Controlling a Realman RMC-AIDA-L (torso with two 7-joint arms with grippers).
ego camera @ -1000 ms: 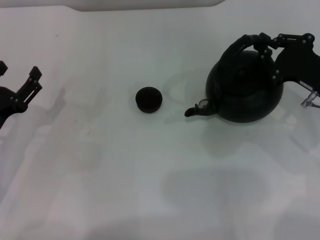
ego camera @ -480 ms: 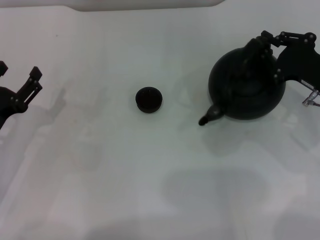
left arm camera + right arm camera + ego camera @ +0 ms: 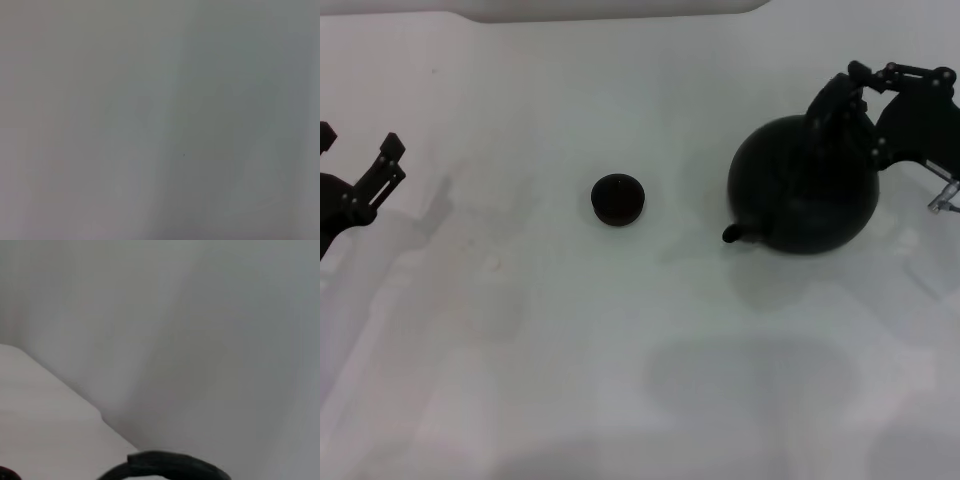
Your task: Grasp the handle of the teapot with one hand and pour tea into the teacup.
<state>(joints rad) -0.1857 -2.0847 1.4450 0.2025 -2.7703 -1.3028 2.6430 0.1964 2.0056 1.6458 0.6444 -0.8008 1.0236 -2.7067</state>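
Observation:
The matte-black teapot (image 3: 805, 195) hangs at the right of the head view, tipped so that its lid is hidden and its short spout (image 3: 732, 233) points left and down. My right gripper (image 3: 853, 88) is shut on the arched handle (image 3: 830, 105) at the pot's upper right. A piece of the handle (image 3: 170, 462) shows as a black arc in the right wrist view. The small dark teacup (image 3: 617, 199) stands upright on the white table, well left of the spout and apart from it. My left gripper (image 3: 358, 145) is open and empty at the far left edge.
The white table (image 3: 620, 350) spreads across the whole view, with a pale raised edge (image 3: 620, 8) along the back. The left wrist view shows only blank grey surface.
The teapot has turned and tipped in my right gripper: the lid and the arch of the handle no longer show, and the spout looks shorter. The cup and left arm have not moved.

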